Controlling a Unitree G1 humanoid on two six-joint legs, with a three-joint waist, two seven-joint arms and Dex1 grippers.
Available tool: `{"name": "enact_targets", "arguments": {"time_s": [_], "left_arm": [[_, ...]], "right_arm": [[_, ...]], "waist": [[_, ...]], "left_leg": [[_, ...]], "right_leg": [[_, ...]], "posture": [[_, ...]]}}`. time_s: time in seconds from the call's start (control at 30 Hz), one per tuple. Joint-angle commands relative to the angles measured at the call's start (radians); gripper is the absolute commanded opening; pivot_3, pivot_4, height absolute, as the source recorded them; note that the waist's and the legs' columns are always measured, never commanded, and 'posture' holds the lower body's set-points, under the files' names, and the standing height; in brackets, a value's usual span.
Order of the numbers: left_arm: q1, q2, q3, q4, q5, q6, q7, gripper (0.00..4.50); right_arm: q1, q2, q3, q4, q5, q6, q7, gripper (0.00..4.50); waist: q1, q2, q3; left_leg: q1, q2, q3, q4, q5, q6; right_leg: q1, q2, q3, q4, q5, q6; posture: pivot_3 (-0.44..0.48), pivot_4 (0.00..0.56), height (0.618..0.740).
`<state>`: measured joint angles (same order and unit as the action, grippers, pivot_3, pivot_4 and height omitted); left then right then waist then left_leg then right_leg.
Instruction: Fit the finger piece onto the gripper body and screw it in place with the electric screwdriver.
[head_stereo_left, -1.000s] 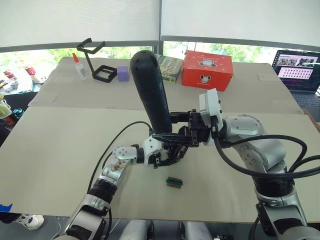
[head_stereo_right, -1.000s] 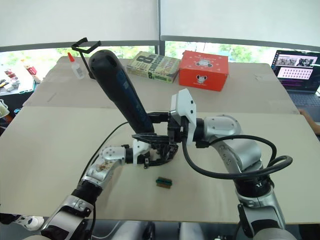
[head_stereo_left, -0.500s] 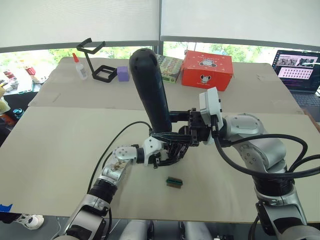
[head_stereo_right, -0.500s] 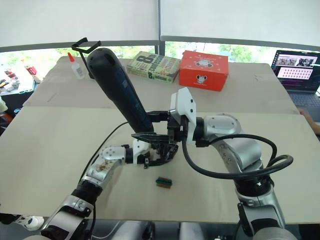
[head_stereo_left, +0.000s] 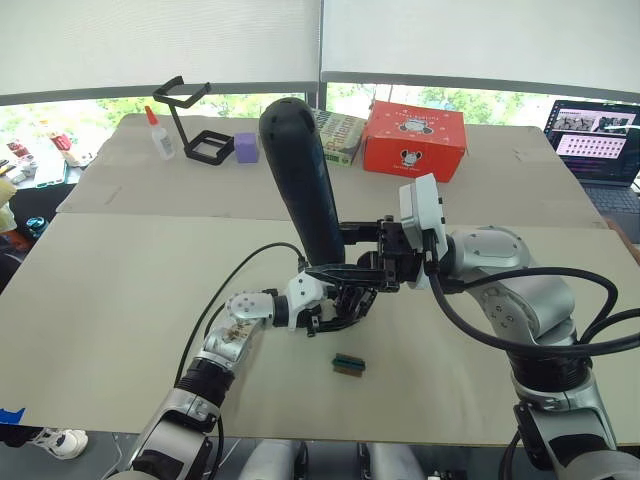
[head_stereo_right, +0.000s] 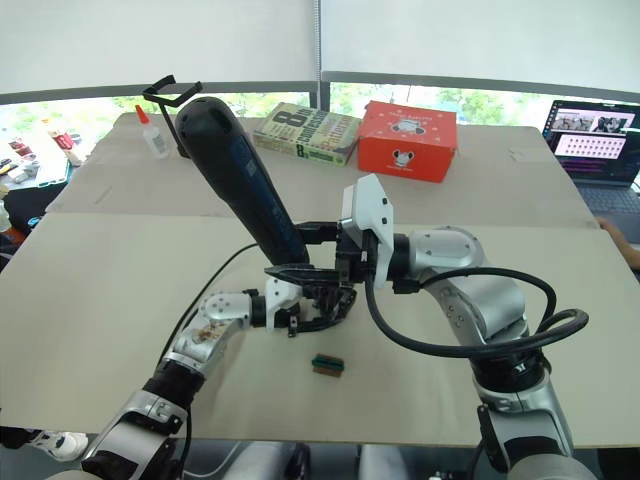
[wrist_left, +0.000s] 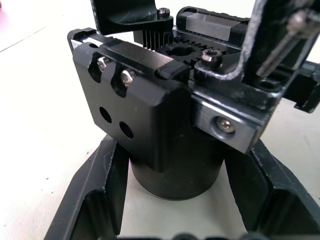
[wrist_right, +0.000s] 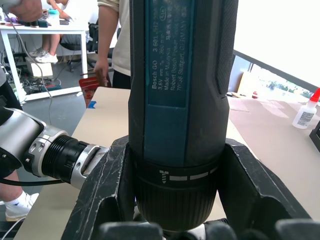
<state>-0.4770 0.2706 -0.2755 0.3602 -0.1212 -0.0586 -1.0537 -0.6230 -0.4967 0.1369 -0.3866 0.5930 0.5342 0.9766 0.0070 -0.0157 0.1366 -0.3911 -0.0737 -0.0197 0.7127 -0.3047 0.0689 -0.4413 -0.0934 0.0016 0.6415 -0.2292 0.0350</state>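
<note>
Gripper body sits clamped in the left end effector just above the desk. Beside it, the right end effector is closed around the screwdriver, which stands tilted, its bit meeting the gripper body.

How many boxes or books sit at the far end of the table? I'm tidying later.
2: a red box far right of centre, and a book just left of it. The electric screwdriver may hide others.

Bit tip of the electric screwdriver hidden behind the gripper body; finger piece indistinguishable.
</note>
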Motion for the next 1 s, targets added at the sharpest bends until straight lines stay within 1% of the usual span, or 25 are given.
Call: {"name": "enact_targets", "arguments": {"time_s": [0.03,0.7,1.0], "left_arm": [[-0.005,0.005,0.007,-0.029,-0.01,-0.004,-0.006,2.31],[-0.001,0.007,0.007,-0.033,-0.01,-0.005,-0.007,2.31],[-0.001,0.008,0.007,-0.035,-0.011,-0.003,-0.007,2.31]], "right_arm": [[-0.028,0.009,-0.029,-0.04,0.031,-0.001,-0.014,1.91],[-0.011,-0.008,-0.024,-0.055,0.047,-0.003,-0.011,1.91],[0.002,-0.006,-0.012,-0.039,0.022,-0.023,-0.01,1.91]], "waist": [[0.0,0.0,0.0],[0.0,0.0,0.0],[0.0,0.0,0.0]], "left_leg": [[0.0,0.0,0.0,0.0,0.0,0.0],[0.0,0.0,0.0,0.0,0.0,0.0],[0.0,0.0,0.0,0.0,0.0,0.0]], "right_leg": [[0.0,0.0,0.0,0.0,0.0,0.0],[0.0,0.0,0.0,0.0,0.0,0.0],[0.0,0.0,0.0,0.0,0.0,0.0]], "posture": [[0.0,0.15,0.74],[0.0,0.15,0.74],[0.0,0.15,0.74]]}}
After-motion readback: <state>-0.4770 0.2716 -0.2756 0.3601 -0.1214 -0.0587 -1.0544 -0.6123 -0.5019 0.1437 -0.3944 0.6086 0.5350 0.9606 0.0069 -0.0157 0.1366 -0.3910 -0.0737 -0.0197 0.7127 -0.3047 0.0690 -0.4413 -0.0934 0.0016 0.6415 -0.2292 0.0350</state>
